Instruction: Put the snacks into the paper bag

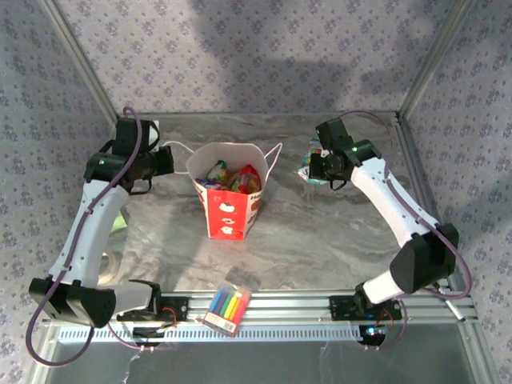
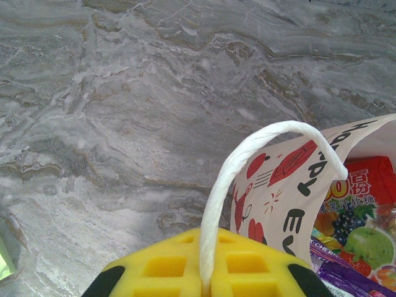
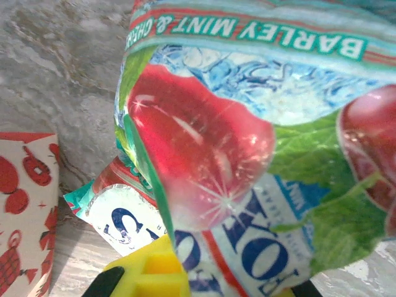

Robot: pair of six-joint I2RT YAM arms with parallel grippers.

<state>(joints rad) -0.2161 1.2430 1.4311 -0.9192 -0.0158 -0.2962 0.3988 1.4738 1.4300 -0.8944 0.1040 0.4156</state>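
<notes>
Leftward, teal-white packet (image 1: 308, 170), bare table (image 1: 320, 240) gap, paper bag (image 1: 228, 210) rim

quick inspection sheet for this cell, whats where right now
surface: grey marbled table
job's things: bag upright mid-table, packets inside; mint packet outside it
clutter: marker box at near edge
grippers: left tool shut on bag handle; right tool shut on mint packet
cables: purple cable along left arm
surroundings: patterned walls, metal frame
</notes>
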